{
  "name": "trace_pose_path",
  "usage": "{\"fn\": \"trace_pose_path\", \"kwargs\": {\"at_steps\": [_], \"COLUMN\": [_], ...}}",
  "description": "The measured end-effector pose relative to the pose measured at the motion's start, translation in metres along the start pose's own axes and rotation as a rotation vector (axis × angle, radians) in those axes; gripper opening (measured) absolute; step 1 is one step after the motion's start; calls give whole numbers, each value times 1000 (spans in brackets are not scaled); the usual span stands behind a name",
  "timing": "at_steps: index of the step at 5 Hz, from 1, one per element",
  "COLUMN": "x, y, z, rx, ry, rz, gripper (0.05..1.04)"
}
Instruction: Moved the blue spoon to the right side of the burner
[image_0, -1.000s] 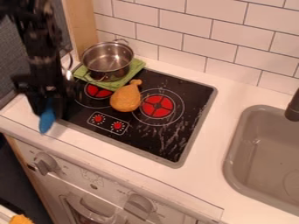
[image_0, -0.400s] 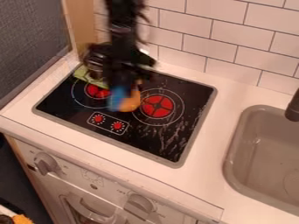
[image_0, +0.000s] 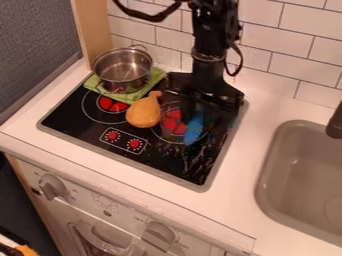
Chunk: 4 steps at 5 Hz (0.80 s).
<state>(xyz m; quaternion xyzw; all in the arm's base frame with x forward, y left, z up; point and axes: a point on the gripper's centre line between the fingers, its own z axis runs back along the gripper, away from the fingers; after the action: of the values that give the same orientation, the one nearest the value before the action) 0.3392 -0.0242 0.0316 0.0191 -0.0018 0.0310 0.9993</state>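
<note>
At the left edge of the scene, a dark grey panel (image_0: 33, 50) meets an upright strip of pale wood (image_0: 91, 35). Beside it, on the far left part of a black cooktop (image_0: 73, 117) set in the white desk (image_0: 230, 200), a shiny metal pot (image_0: 123, 70) sits on a folded green cloth (image_0: 138, 95). Near the cloth, between the left burner (image_0: 112, 104) and the right burner (image_0: 172, 121), lies an orange-brown toy drumstick (image_0: 143, 113), its narrow end toward the far side. Just right of it, the black gripper (image_0: 194, 114) hangs over the right burner, pinching the blue spoon (image_0: 194, 130); the spoon points downward at a slight tilt, and whether its tip touches the cooktop I cannot tell. Farther right, a grey sink (image_0: 270, 152) is sunk into the desk, with a dark faucet (image_0: 335, 122) at its far right.
</note>
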Motion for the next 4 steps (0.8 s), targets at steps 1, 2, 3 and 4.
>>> {"fn": "trace_pose_path", "kwargs": {"at_steps": [1,2,3,4], "x": [5,8,8,5], "y": [-5,-4,-1,-1], "z": [-8,-5,-5,-6], "rx": [-20,-12,7,29], "ry": [19,21,17,10], "rz": [32,41,5,-23], "gripper": [410,488,801,999]}}
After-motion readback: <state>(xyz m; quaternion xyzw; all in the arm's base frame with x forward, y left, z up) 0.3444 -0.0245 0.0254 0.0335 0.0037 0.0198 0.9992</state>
